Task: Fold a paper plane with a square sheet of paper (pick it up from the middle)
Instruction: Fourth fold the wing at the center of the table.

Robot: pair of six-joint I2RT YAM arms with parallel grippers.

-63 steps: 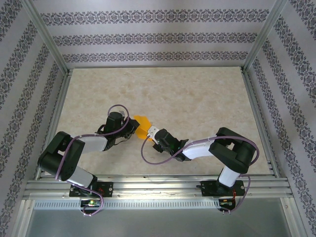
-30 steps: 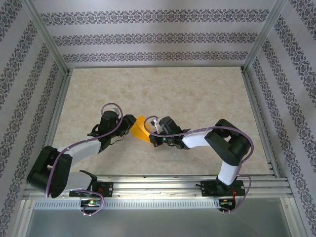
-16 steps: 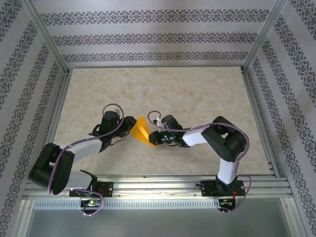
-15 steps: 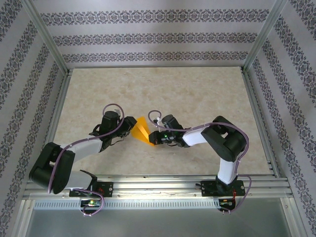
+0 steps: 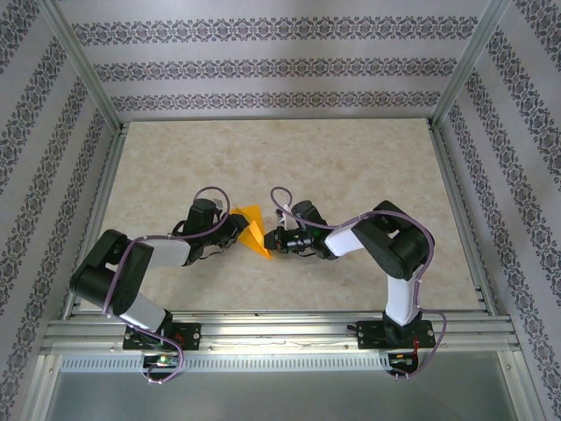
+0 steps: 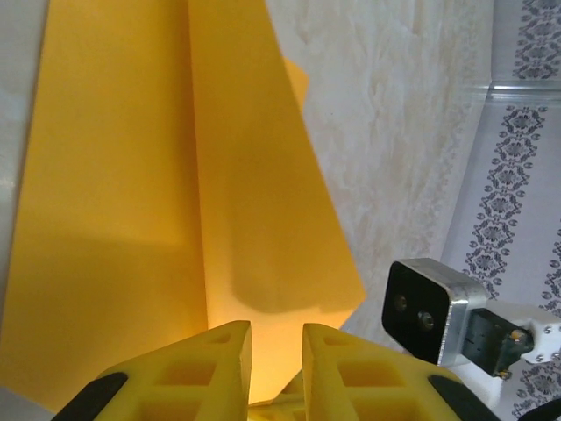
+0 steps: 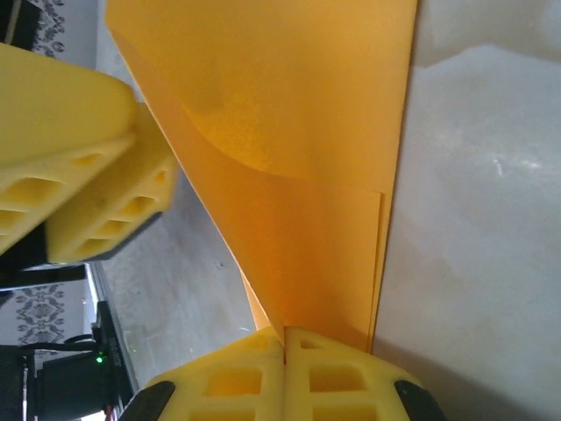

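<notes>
The orange sheet of paper, folded into a pointed shape with lengthwise creases, hangs just above the table between both grippers. My right gripper is shut on its lower edge; in the right wrist view the fingers press together with the paper pinched between them. My left gripper faces it from the left. In the left wrist view its yellow fingers stand a narrow gap apart, with the paper running into that gap.
The beige table is bare around the arms. Metal frame rails and patterned walls close it in. The left gripper's fingers show beside the paper in the right wrist view, and the right wrist's camera block sits close in the left wrist view.
The left gripper has stayed at the paper's left side and its jaws have narrowed. The right gripper has kept its pinch and turned the paper slightly. The left arm's elbow has swung inward.
</notes>
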